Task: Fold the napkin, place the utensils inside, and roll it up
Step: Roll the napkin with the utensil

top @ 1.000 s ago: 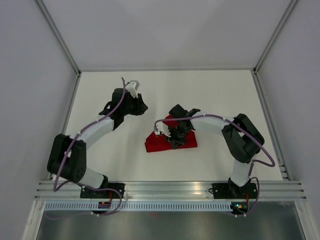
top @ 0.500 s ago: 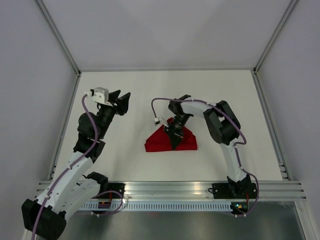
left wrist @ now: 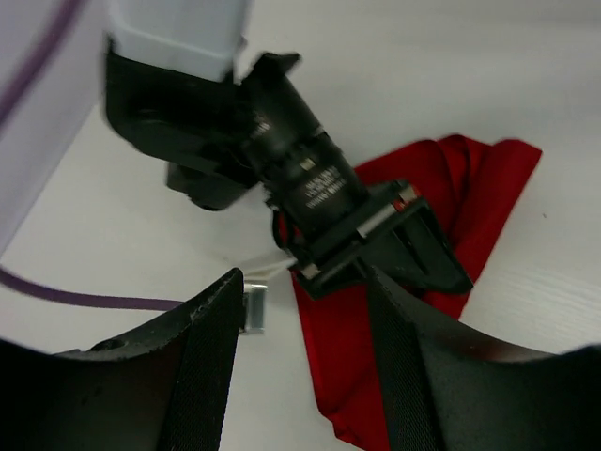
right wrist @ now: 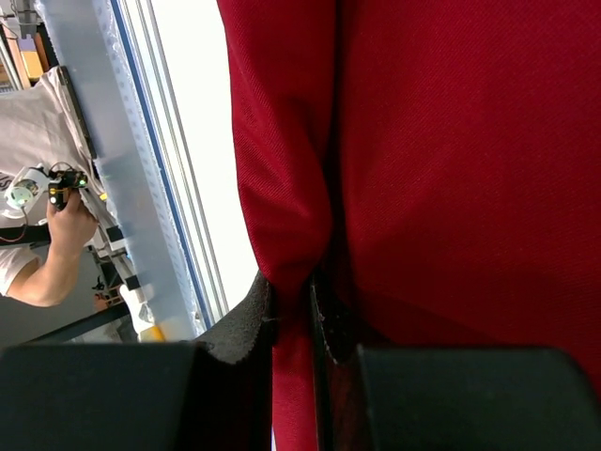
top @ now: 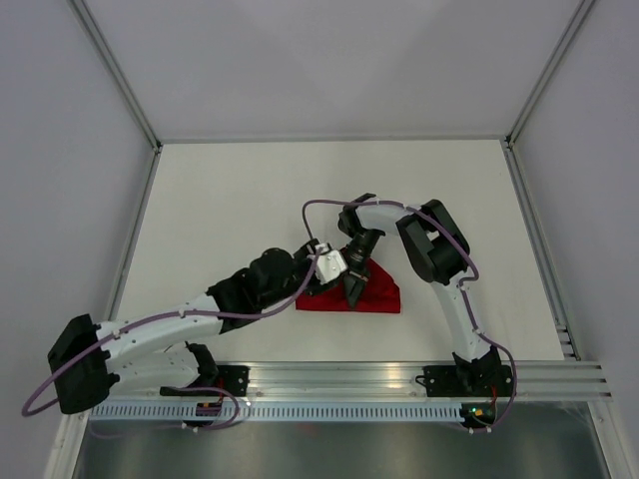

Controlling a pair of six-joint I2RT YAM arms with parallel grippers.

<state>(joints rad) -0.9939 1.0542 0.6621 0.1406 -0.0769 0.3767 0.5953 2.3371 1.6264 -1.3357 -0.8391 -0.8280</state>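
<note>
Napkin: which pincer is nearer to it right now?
Right. The right pincer is shut on a fold of the napkin; the left pincer is open just off its left edge, facing the right one.

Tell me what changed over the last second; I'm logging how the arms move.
The left gripper swung from the far left of the table down and to the right. It now hovers open beside the napkin, close to the right gripper, and has taken hold of nothing. The napkin shifted slightly right. The right gripper stayed shut on a fold of the cloth.
</note>
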